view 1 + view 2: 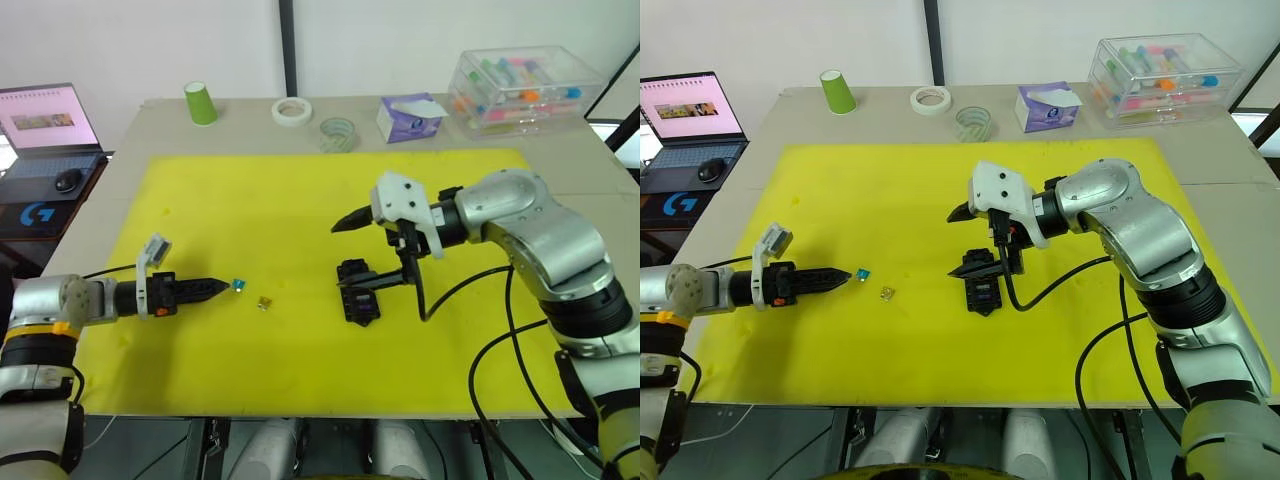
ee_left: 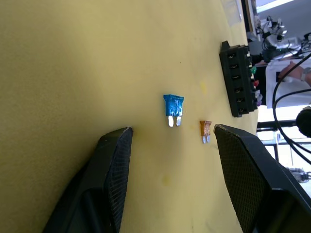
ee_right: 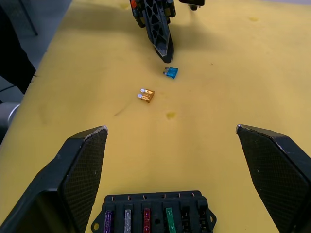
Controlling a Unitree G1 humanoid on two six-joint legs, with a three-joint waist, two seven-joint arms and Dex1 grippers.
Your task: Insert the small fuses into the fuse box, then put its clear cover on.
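Your left gripper point(image 2: 170, 145) has its jaws apart, low over the yellow mat point(image 1: 300, 200), tips just short of the teal fuse point(image 2: 173, 108); the amber fuse point(image 2: 205, 130) lies just beside it. Your right gripper point(image 3: 172, 145) is spread wide above the fuse box point(image 3: 154, 213), where four fuses sit slotted.

Yellow mat point(image 1: 300, 200) on the bench point(image 1: 160, 125); beyond it, green cup point(image 1: 201, 103), two tape rolls point(image 1: 292, 110), tissue pack point(image 1: 410, 117), clear drawer box point(image 1: 522, 87); laptop point(image 1: 45, 125) alongside.
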